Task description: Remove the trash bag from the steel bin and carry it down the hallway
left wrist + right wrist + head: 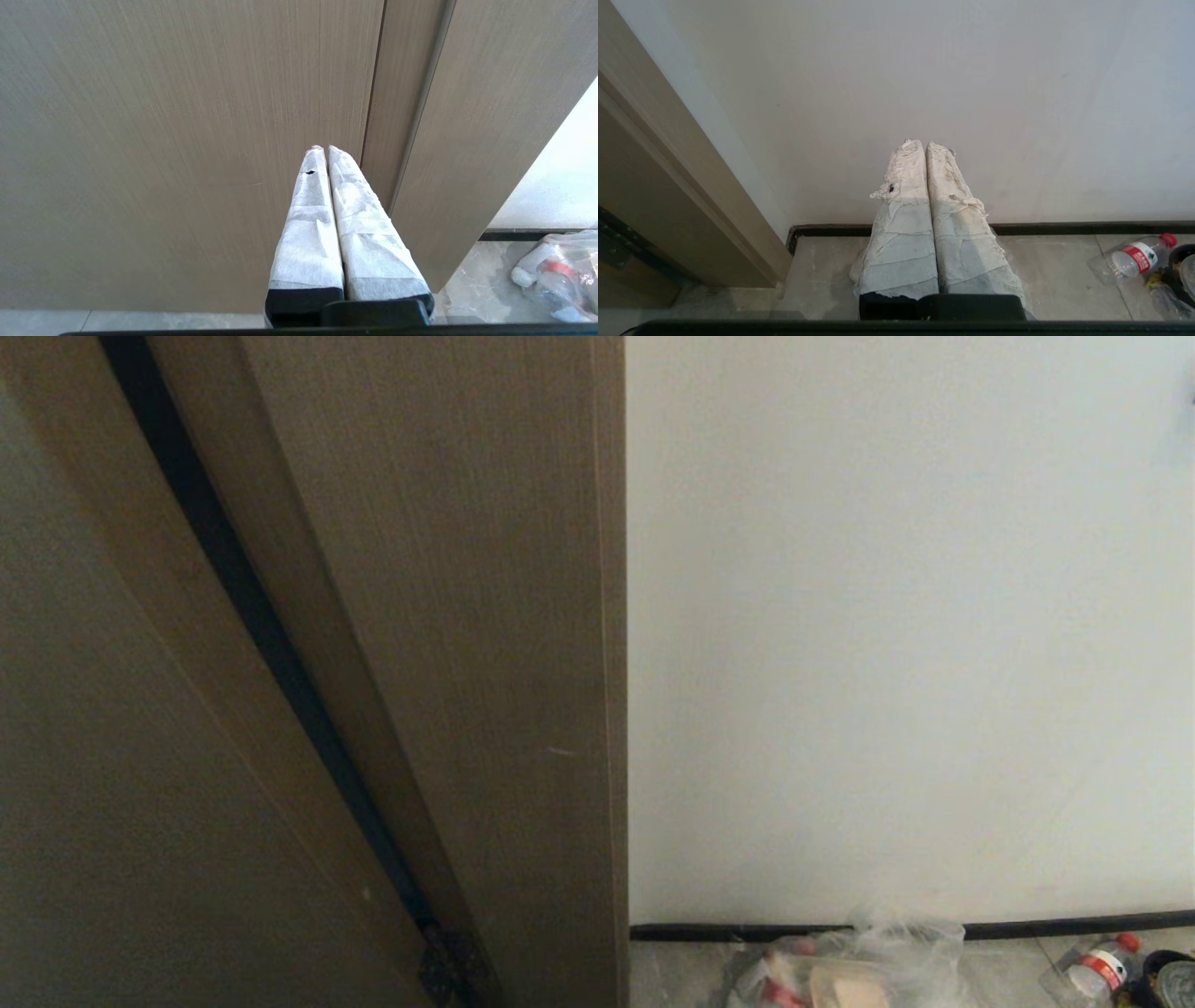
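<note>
- Both claws are pressed shut and empty: left gripper (327, 148) faces the door (187, 140), right gripper (924, 143) faces the wall (924, 70).
- Bag (864, 966) lies on the floor at the baseboard (1074, 926), beside a bottle (1102, 966); no bin is visible.
- It looks already out of the bin; carrying remains.
- Slumped, its orientation is unclear.
</note>
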